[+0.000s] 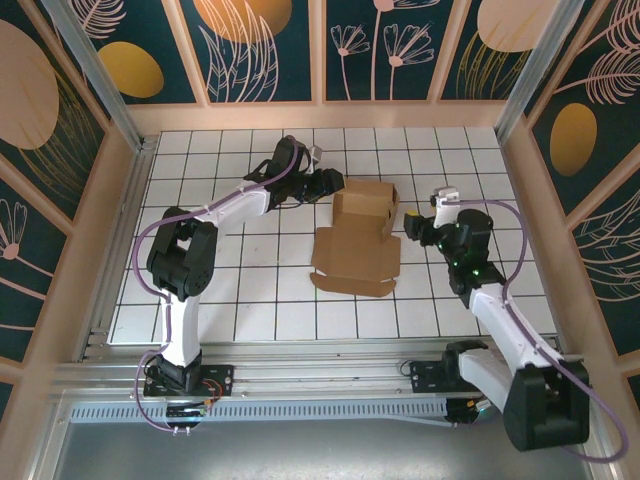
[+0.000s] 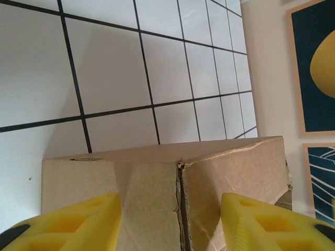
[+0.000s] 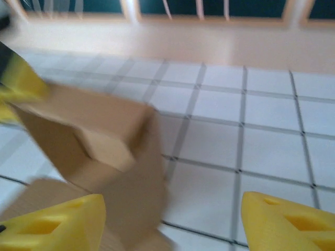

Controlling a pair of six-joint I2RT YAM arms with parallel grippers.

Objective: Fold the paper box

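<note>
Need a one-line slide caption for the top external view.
Half-folded paper box on the grid table, left claw at its raised wall, right claw open alongside.

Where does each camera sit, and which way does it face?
Top external: above and behind, looking down on the table; left arm, right arm, box between.
Left wrist: on the left arm, facing the box wall up close; yellow fingers below.
Right wrist: on the right arm, blurred, facing the box and back wall; yellow fingers below.
Shared: all see the box.
</note>
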